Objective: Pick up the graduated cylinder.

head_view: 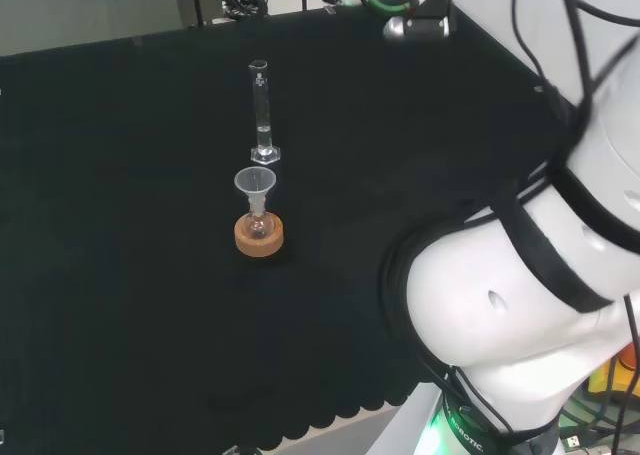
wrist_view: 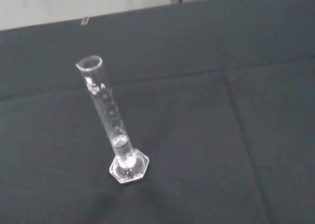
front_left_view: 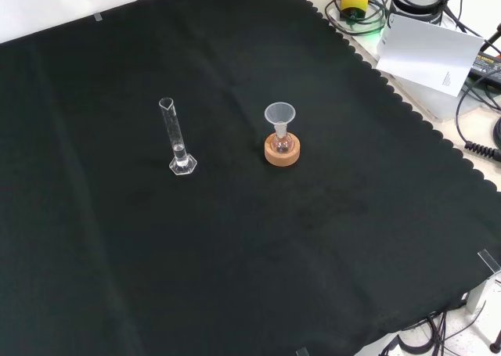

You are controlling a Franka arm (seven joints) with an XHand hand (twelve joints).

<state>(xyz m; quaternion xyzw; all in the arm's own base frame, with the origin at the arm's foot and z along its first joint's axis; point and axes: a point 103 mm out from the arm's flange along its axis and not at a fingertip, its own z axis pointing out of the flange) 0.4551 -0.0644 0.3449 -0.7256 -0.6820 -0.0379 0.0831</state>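
Glass graduated cylinder (head_view: 262, 113) stands upright, untouched, on the table (front_left_view: 235, 278) (funnelled flask (front_left_view: 280, 129) nearby). Approach comes next; the robot hand's state cannot be told.

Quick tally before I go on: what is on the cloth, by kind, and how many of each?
Graduated cylinder: 1
Funnel: 1
Flask: 1
Cork ring: 1
Total: 4
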